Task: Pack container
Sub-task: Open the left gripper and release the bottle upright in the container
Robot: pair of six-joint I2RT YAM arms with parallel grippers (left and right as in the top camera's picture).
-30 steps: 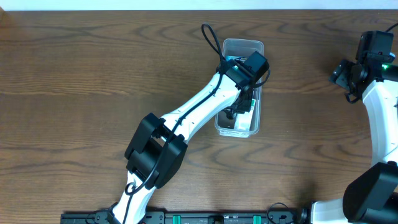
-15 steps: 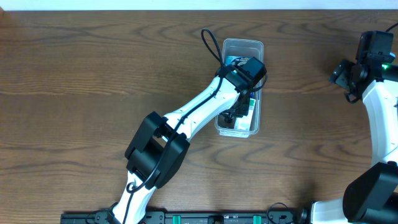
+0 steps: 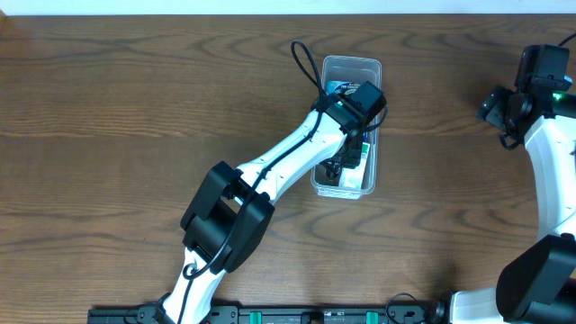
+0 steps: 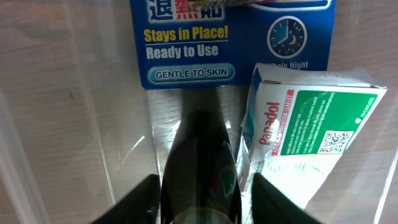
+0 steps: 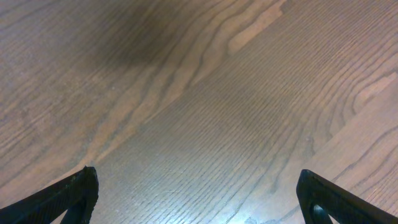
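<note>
Across the left of the brown wood-grain counter point(image 3: 135, 108) the white left arm is stretched from the near edge toward the middle. The left gripper point(image 4: 200, 190) is set down inside the long, narrow, clear plastic container point(image 3: 353, 65). This container is placed at the middle of the counter, toward the far side, with its long axis running near to far. In the left wrist view the jaws are seen slightly parted on either side of a dark, glossy, rounded object point(image 4: 199, 143) whose nature cannot be made out. A thin gap is seen along one side of it, so it is judged to be released rather than clenched. Past it, inside the container, a blue printed cardboard box point(image 4: 230, 37) is laid flat, and a green-and-white Panadol box point(image 4: 311, 118) is tilted just beside it. The container is thus found directly beneath the left jaws, so a straight lift clear of its long walls is judged to be what is called for. At the far right, the right gripper point(image 5: 199, 193) is held over bare wood, well apart from the container, its jaws spread wide and empty. The left arm is by far the nearer.
</note>
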